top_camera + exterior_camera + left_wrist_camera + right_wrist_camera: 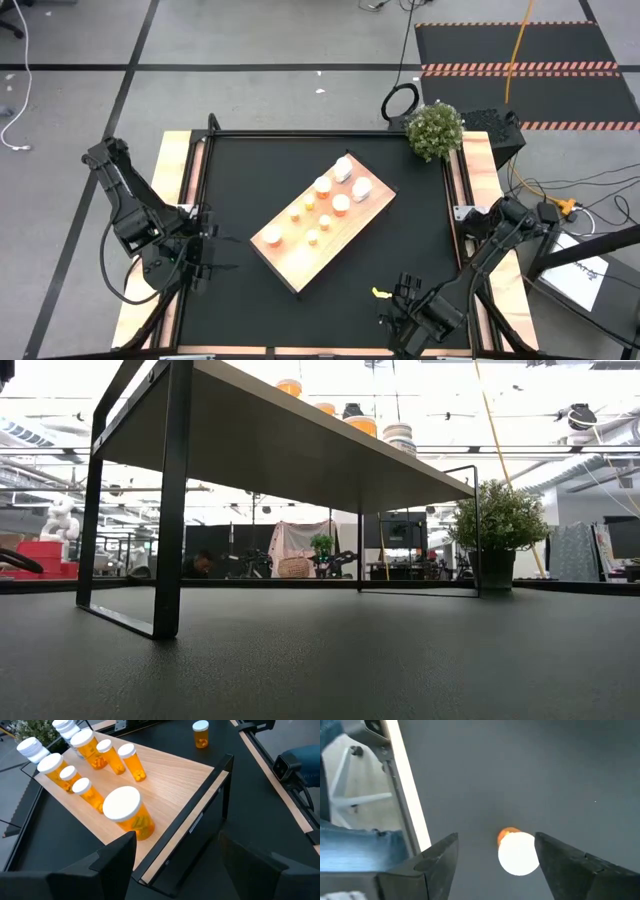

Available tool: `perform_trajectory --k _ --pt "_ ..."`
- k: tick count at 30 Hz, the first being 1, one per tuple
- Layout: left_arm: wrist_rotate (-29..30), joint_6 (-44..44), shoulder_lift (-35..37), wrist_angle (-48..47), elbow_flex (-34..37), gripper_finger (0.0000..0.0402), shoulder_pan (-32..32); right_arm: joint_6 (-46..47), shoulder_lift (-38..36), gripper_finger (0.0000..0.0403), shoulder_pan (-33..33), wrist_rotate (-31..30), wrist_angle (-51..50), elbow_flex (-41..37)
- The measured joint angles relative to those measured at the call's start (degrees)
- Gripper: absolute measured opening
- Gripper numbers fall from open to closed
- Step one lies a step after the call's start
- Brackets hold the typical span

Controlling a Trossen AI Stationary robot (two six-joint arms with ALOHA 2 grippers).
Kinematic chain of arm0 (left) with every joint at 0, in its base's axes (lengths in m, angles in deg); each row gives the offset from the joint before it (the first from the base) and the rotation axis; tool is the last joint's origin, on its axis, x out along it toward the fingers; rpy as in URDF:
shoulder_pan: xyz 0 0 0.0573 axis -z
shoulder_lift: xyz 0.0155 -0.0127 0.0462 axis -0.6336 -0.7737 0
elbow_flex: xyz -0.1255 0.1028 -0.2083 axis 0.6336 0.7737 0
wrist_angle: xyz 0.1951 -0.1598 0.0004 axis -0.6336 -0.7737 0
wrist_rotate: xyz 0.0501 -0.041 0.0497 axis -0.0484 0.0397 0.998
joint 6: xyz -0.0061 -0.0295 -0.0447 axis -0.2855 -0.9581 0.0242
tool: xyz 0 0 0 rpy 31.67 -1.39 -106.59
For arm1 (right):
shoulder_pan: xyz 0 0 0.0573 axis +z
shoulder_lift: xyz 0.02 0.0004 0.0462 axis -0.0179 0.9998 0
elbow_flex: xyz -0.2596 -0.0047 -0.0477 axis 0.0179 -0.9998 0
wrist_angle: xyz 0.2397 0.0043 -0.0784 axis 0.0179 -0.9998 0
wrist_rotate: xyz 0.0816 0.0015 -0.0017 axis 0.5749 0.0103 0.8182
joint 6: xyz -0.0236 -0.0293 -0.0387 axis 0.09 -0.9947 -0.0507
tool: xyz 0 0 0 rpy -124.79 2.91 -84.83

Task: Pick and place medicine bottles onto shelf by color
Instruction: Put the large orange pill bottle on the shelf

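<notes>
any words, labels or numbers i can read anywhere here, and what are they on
None can be read.
Orange bottles on the shelf: no label shows.
White bottles at the shelf's far end: no print can be made out.
Bottle on the mat between the right gripper fingers: only its plain white cap shows.
White sheet at the right table edge: marks too small to read.

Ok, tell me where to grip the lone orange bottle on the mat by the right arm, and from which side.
Grip the orange bottle around its body just under the white cap, coming straight down. It stands upright on the mat, cap up, and the right gripper is open above it, a finger on either side.
</notes>
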Motion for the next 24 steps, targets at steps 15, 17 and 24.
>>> perform_trajectory --k 15,17,24 --pt "0.0 -0.2 0.0 0.0 0.0 0.0280 0.0 2.0 -0.1 0.0263 0.2 6.8 3.6 -9.5" --pt "0.0 -0.2 0.0 0.1 0.0 0.0280 0.0 1.8 -0.2 0.0263 -0.1 6.9 3.4 -9.5" --pt "0.0 0.0 0.0 0.2 0.0 0.0280 0.0 -1.1 -0.2 0.0265 -1.6 6.2 2.7 -9.6"
